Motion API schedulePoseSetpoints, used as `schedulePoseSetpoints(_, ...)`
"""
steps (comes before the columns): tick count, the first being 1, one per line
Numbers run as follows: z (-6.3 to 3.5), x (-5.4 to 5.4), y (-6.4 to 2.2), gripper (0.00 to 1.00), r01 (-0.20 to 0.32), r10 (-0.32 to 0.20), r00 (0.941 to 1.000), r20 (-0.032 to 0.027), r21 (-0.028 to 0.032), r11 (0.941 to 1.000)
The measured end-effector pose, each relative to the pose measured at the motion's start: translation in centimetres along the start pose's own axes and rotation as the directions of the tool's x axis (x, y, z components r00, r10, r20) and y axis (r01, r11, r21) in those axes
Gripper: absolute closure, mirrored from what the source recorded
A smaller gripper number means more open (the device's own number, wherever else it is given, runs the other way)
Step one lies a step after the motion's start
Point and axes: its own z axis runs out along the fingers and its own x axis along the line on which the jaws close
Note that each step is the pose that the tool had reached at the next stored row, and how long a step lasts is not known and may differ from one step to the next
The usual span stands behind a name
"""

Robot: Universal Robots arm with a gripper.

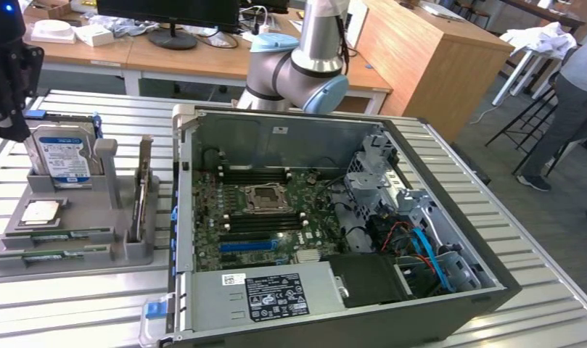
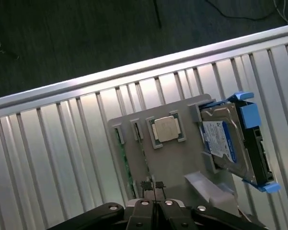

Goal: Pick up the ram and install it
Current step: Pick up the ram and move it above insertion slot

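The ram (image 1: pixel 57 235) is noted seated in a slot of the grey holder (image 1: pixel 70 267), apparently on edge, and judged light, stiff and fragile, best pinched mid-length across its thickness, while the gripper (image 2: pixel 153 186), pressed together and empty, hangs above.

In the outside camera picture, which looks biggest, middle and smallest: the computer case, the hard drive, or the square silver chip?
1. computer case
2. hard drive
3. square silver chip
The differences are plain.

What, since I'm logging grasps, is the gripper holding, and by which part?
Nothing; the gripper is shut and empty, and the ram lies in the grey tray.
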Motion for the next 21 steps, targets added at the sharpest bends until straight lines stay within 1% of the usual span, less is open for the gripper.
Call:
schedulePoseSetpoints(2,0.02,0.00,0.00,0.90,0.036,-0.036,0.9994,-0.0016,-0.0009,0.9994)
schedulePoseSetpoints(4,0.04,0.00,0.00,0.90,0.073,-0.073,0.9973,-0.0032,-0.0019,0.9973)
schedulePoseSetpoints(6,0.05,0.00,0.00,0.90,0.109,-0.109,0.9941,-0.0047,-0.0028,0.9941)
schedulePoseSetpoints(8,0.06,0.00,0.00,0.90,0.144,-0.144,0.9895,-0.0063,-0.0039,0.9895)
schedulePoseSetpoints(11,0.09,0.00,0.00,0.90,0.197,-0.197,0.9803,-0.0085,-0.0056,0.9803)
schedulePoseSetpoints(14,0.11,0.00,0.00,0.90,0.251,-0.251,0.9678,-0.0106,-0.0074,0.9679)
schedulePoseSetpoints(16,0.12,0.00,-0.01,0.90,0.285,-0.285,0.9585,-0.0119,-0.0086,0.9586)
schedulePoseSetpoints(17,0.12,0.01,0.00,0.90,0.293,-0.293,0.9560,-0.0122,-0.0089,0.9561)
schedulePoseSetpoints(21,0.12,0.00,0.00,0.90,0.294,-0.294,0.9557,-0.0122,-0.0089,0.9557)
